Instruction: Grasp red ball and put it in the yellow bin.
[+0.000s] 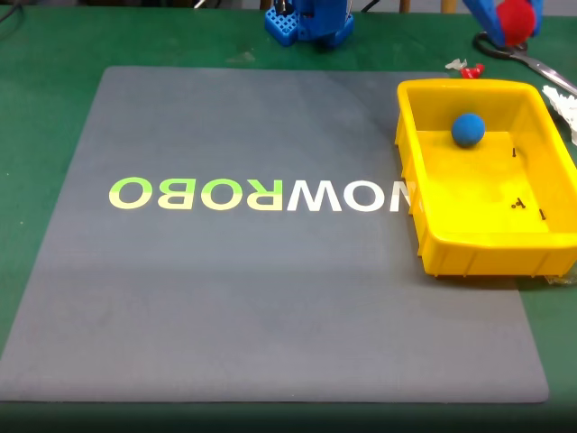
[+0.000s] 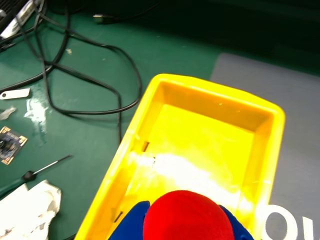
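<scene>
Gripping matte red ball [image 2: 187, 216], fingers [image 2: 131, 222] above yellow bin [image 2: 215, 92].

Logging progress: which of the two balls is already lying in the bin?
The blue ball; it rests on the floor of the yellow bin near its far wall. The red ball is held in the tool, above the bin.

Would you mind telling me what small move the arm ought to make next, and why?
Probably lower a little over the yellow bin and then open. The gripper holds the red ball above the bin's floor in the wrist view, and the fixed view shows the ball high beyond the bin's far rim, near the blue ball.
</scene>
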Controlling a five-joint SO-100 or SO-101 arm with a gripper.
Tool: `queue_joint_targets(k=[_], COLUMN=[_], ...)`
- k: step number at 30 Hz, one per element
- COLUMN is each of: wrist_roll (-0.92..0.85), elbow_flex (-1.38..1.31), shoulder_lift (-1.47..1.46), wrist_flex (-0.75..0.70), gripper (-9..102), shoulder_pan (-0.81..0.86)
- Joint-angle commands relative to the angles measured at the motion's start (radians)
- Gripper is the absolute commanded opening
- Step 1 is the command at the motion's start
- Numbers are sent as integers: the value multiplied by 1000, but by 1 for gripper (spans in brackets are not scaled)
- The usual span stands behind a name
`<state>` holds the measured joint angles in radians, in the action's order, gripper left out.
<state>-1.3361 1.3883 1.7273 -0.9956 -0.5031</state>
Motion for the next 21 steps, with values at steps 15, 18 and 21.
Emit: queue_joint_targets(k=[15, 18, 21], wrist_roll=[18, 20, 20], elbow_flex=[-11, -11, -11], shoulder_lift=[-41, -40, -35], wrist_flex=[74, 78, 78], gripper=[27, 28, 28], shoulder_pan=[-3, 0, 5])
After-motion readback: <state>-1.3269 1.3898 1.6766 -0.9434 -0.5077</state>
